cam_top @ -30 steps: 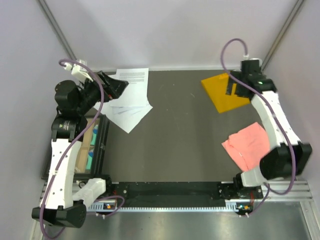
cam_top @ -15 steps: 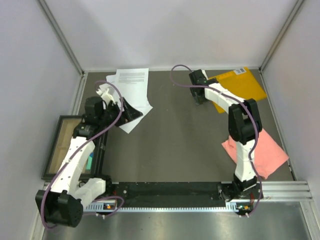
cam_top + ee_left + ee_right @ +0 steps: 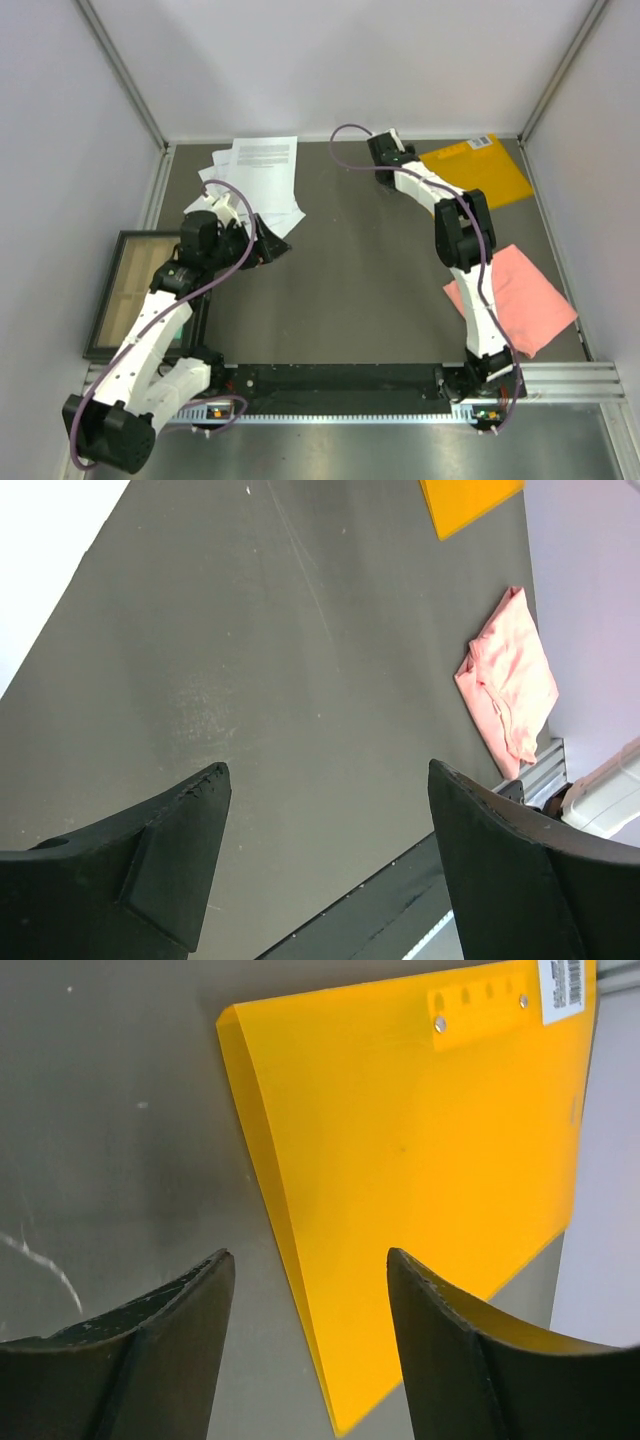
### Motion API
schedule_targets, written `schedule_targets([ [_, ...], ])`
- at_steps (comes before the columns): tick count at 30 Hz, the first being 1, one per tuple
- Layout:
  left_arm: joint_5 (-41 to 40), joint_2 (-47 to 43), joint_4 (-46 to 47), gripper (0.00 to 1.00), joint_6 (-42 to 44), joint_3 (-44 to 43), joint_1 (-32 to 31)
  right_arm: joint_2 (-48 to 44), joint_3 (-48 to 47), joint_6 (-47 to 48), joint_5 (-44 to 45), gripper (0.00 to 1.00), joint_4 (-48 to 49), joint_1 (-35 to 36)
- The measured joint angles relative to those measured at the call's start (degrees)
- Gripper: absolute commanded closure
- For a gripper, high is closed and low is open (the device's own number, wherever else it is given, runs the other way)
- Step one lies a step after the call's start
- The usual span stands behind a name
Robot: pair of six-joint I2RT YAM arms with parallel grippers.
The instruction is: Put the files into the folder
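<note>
Right wrist view shows you the folder (image 3: 420, 1160), flat glossy orange, far right; the right gripper (image 3: 310, 1260) hangs over its left edge, jaws spread, empty. Thin white files (image 3: 262, 170) lie far left; the left gripper (image 3: 325, 780) hangs high beside them, splayed, empty.

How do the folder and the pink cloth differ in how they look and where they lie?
The folder is orange-yellow; the cloth is pink. The folder lies flat with straight edges and a white label; the cloth is creased. The folder is at the table's far edge; the cloth is closer to the near edge. Both lie on its right side.
</note>
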State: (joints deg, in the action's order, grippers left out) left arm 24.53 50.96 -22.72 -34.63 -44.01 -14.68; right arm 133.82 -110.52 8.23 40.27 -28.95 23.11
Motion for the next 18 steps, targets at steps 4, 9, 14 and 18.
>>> schedule_targets([
  [4,-0.52,-0.37,-0.13,0.16,0.07,0.00,0.00,3.87,-2.45,2.49,2.32,0.43,1.53,0.00],
  [9,-0.59,-0.11,-0.24,0.16,-0.20,0.00,0.00,6.08,-2.93,5.14,4.98,0.50,3.61,-0.02],
  [14,-0.44,0.44,-0.15,0.16,-0.44,0.07,0.00,6.36,-3.17,7.85,7.13,0.50,6.67,-0.02],
  [18,-0.37,1.09,-0.02,0.15,-0.44,0.17,0.00,7.41,-4.24,9.79,8.52,0.50,8.90,-0.11],
])
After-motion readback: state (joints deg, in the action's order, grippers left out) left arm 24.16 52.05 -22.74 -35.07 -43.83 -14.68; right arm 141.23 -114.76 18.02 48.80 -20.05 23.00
